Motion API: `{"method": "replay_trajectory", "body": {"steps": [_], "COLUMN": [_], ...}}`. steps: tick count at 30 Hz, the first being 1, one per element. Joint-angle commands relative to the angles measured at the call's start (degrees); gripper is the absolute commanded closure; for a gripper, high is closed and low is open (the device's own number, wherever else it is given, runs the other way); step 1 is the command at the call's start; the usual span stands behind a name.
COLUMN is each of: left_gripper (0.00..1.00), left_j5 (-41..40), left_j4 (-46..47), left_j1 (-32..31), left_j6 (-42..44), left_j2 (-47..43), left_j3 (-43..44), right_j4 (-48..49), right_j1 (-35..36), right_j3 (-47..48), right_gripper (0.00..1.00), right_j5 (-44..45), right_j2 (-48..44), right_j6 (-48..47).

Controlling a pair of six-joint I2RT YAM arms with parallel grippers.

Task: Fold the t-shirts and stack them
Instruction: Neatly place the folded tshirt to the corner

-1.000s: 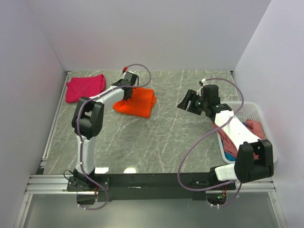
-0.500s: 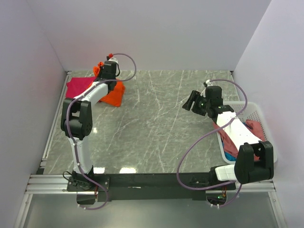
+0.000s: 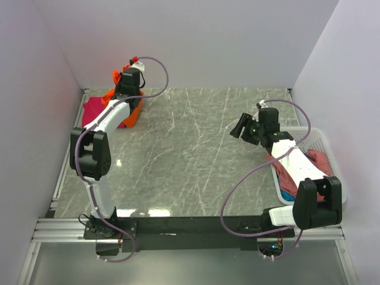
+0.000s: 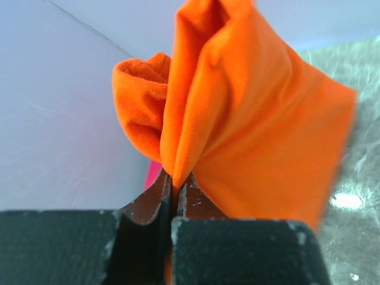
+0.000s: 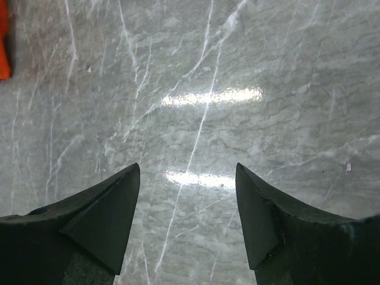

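Note:
The bright orange t-shirt hangs bunched from my left gripper at the far left of the table, next to the back wall. In the left wrist view the brown pads are pressed together on a fold of the orange t-shirt, so my left gripper is shut on it. The folded magenta-pink t-shirt lies flat just left of and partly under the hanging cloth. My right gripper hovers open over bare marble, and the right wrist view shows this gripper with nothing between its jaws.
A white lattice basket stands at the right edge under my right arm, holding a dusty rose-pink t-shirt and a bit of blue cloth. White walls close in the left, back and right sides.
My left arm has carried the orange t-shirt from the middle of the table up and left to the back-left corner, over the magenta-pink one. The right gripper has shifted slightly right.

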Motion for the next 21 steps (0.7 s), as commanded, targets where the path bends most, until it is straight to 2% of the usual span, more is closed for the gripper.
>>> {"method": "replay_trajectory", "body": {"steps": [1, 7, 12, 16, 21], "left_gripper": [1.0, 1.0, 1.0, 1.0, 1.0], "left_j5": [0.65, 1.78, 5.65, 10.92, 9.97], "left_j4": [3.38, -0.4, -3.03, -4.0, -7.87], "left_j1": [0.17, 0.34, 4.2, 7.81, 13.34], "left_j6": [1.31, -0.53, -5.0, -8.0, -15.11], "left_j2": [-5.63, -6.78, -5.56, -2.58, 4.8], "left_j3": [3.22, 5.51, 7.0, 6.39, 10.95], "right_j4": [1.58, 1.4, 0.79, -0.26, -1.84], "right_j1": [-0.52, -0.7, -0.7, -0.7, -0.7], "right_j3": [-0.61, -0.79, -0.7, -0.18, 1.05], "right_gripper": [0.28, 0.28, 0.29, 0.28, 0.28], "right_j5": [1.03, 1.3, 1.82, 3.57, 4.64], "right_j2": [-1.19, -1.98, -2.51, -2.59, -1.37], "right_j6": [-0.56, -0.56, -0.47, -0.56, -0.64]}}
